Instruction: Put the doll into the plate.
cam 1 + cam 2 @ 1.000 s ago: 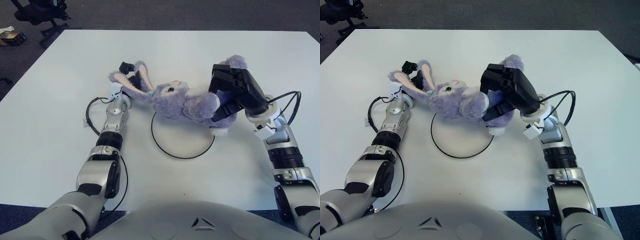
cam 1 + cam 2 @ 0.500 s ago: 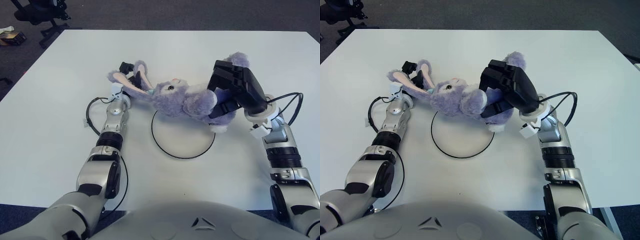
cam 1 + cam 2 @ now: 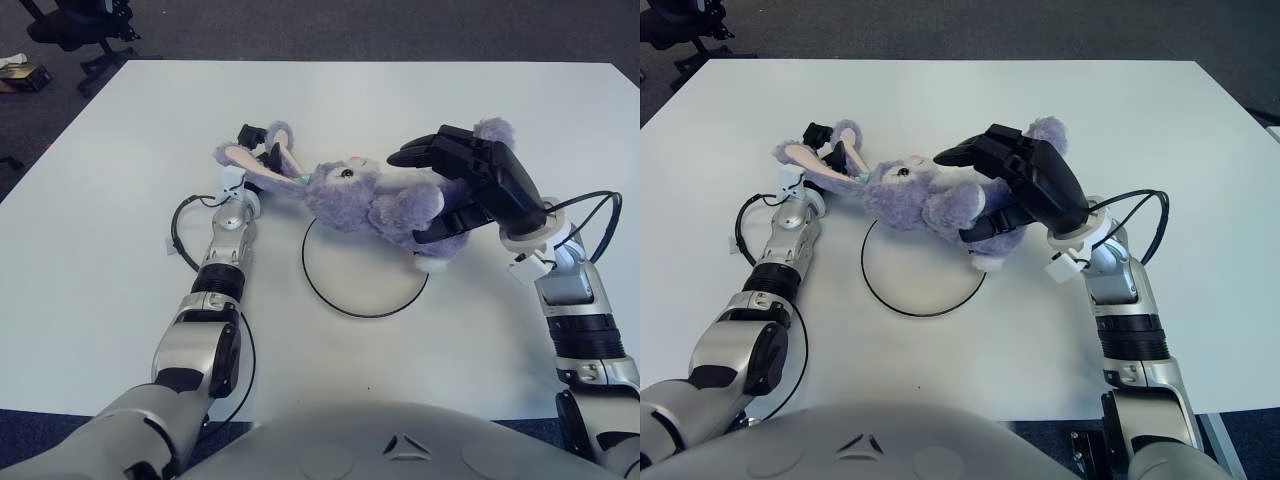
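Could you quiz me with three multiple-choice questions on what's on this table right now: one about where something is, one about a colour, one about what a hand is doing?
1. Where is the doll?
A. At the plate's far rim, partly over it
B. On the floor
C. At the table's near edge

2. What colour is the doll?
A. Green
B. Purple
C. Red

3. What is the left hand doing?
A. Pointing at the ceiling
B. Lifting the plate
C. Gripping the doll's ear

Answers:
1 A: its body overlaps the ring's far rim.
2 B: purple fur.
3 C: its fingers close on an ear, while the right hand spreads over the body.

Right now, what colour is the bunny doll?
The doll is purple with pink inner ears, clearest in the left eye view.
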Robot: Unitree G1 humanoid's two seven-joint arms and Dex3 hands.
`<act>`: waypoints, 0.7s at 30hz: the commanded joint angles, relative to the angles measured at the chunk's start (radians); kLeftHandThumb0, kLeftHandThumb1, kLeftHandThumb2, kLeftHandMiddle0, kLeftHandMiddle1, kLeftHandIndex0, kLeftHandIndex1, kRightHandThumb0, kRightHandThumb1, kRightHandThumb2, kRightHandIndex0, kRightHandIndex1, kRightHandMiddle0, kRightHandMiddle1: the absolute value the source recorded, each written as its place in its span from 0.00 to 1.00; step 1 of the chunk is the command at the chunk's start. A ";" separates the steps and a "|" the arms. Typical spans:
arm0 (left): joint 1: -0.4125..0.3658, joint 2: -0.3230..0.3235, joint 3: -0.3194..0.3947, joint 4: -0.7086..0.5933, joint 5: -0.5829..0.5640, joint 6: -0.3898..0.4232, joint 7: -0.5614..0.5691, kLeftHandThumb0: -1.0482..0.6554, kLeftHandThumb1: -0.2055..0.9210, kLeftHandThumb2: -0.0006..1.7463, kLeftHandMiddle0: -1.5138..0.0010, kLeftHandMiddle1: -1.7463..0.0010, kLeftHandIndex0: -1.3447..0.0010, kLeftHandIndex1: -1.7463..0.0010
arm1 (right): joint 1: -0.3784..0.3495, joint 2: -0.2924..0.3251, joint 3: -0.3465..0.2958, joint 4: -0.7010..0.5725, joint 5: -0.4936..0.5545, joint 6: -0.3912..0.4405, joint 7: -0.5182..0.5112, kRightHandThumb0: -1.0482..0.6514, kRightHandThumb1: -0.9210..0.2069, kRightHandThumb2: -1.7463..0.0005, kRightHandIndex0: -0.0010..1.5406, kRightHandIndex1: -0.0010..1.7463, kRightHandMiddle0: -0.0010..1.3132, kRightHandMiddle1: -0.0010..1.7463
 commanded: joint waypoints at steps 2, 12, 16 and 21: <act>0.070 -0.017 -0.009 0.053 0.007 0.046 0.007 0.40 0.88 0.39 0.46 0.00 0.79 0.00 | -0.001 -0.029 0.055 -0.025 0.184 0.064 0.093 0.31 0.00 0.87 0.28 0.00 0.34 0.06; 0.070 -0.023 -0.012 0.047 0.009 0.049 0.012 0.40 0.88 0.39 0.46 0.00 0.79 0.00 | 0.052 0.003 0.073 -0.104 0.354 0.190 0.185 0.32 0.00 0.87 0.29 0.01 0.34 0.05; 0.071 -0.025 -0.014 0.046 0.009 0.049 0.014 0.40 0.88 0.39 0.46 0.00 0.79 0.00 | 0.076 0.004 0.062 -0.139 0.377 0.231 0.206 0.33 0.00 0.87 0.30 0.01 0.34 0.05; 0.071 -0.027 -0.016 0.044 0.009 0.051 0.017 0.40 0.89 0.39 0.46 0.00 0.79 0.00 | 0.112 -0.020 0.053 -0.219 0.448 0.339 0.245 0.34 0.00 0.85 0.30 0.00 0.35 0.04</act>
